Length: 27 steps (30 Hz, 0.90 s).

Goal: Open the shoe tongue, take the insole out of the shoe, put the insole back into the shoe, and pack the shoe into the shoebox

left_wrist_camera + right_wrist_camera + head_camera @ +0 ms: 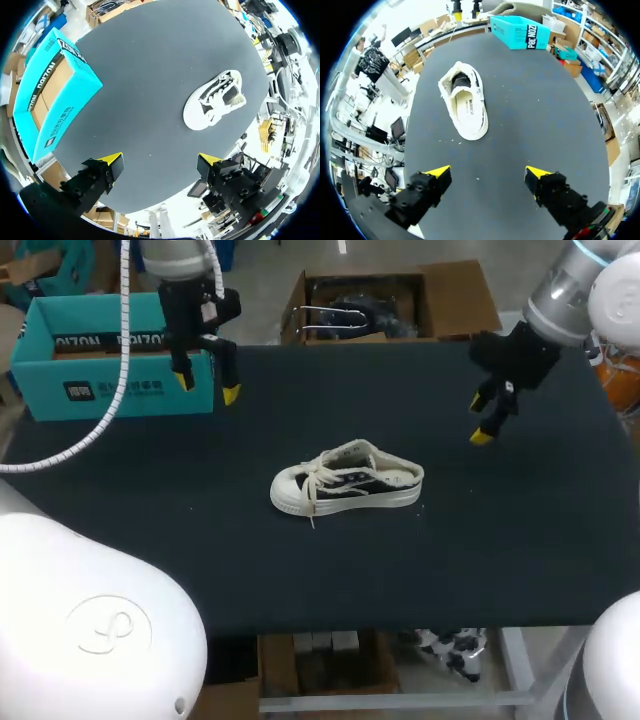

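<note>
1. A white low-top shoe (347,480) with white laces stands upright on its sole near the middle of the black table (300,580). Its toe points toward my left side.
2. The right wrist view looks into the shoe's opening, where a pale insole (468,109) lies flat inside.
3. An open teal shoebox (110,365) with a brown interior sits at the table's far left, well apart from the shoe.
4. My left gripper (207,387) hovers above the table just in front of the shoebox. Its yellow-tipped fingers are spread wide, with nothing between them.
5. My right gripper (480,418) hangs over the far right part of the table, apart from the shoe. Its jaws are also spread and hold nothing.
</note>
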### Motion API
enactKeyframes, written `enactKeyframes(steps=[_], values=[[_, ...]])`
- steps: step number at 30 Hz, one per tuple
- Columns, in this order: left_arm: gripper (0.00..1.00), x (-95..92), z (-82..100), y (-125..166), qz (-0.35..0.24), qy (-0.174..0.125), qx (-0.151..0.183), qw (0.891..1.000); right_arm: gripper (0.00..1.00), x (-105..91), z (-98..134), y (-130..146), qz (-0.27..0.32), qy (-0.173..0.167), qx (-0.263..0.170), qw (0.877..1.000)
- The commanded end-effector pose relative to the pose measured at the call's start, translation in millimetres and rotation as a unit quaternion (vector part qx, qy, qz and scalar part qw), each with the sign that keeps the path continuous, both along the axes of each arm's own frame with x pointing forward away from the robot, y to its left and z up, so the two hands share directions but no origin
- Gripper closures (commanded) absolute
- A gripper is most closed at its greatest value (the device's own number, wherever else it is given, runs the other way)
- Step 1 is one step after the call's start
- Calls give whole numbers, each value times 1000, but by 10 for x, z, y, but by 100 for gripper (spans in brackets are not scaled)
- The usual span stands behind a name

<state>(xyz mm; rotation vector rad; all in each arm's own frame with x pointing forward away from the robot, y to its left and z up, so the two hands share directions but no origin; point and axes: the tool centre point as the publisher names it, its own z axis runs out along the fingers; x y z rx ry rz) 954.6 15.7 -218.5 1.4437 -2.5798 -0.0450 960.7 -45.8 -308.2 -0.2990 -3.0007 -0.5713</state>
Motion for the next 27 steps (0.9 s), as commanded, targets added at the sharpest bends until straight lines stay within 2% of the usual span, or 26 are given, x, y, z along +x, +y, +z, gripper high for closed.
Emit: enactKeyframes(steps=[1,2,3,5,6,7,8,10,12,16,19,23,27], values=[[0,20,-138,-356,174,24,71,982,0,44,-216,60,-5,-2,38,999],[0,-1,-137,-413,183,31,73,980,0,28,-254,81,-5,-8,53,999],[0,-19,-130,-486,215,27,76,973,0,5,-311,110,-9,-11,68,998],[0,-76,-118,-591,214,40,71,973,0,-40,-394,178,-13,-21,87,996],[0,-92,-122,-642,241,33,75,967,0,-65,-430,204,-11,-26,98,995],[0,-111,-129,-695,243,32,78,966,0,-91,-463,226,-17,-33,109,993],[0,-138,-136,-740,240,42,74,967,0,-115,-491,246,-17,-37,118,992],[0,-173,-153,-807,264,37,73,961,0,-155,-557,297,-23,-37,127,991],[0,-202,-168,-871,266,53,54,961,0,-189,-620,344,-19,-38,138,989],[0,-260,-231,-997,288,59,55,954,0,-258,-727,464,-27,-41,156,987],[0,-308,-278,-1119,296,51,71,951,0,-298,-797,525,-24,-51,167,984],[0,-393,-299,-1261,302,26,82,949,0,-308,-907,621,-24,-54,186,981],[0,-436,-318,-1354,296,25,75,952,0,-253,-1022,695,-23,-53,199,978]])
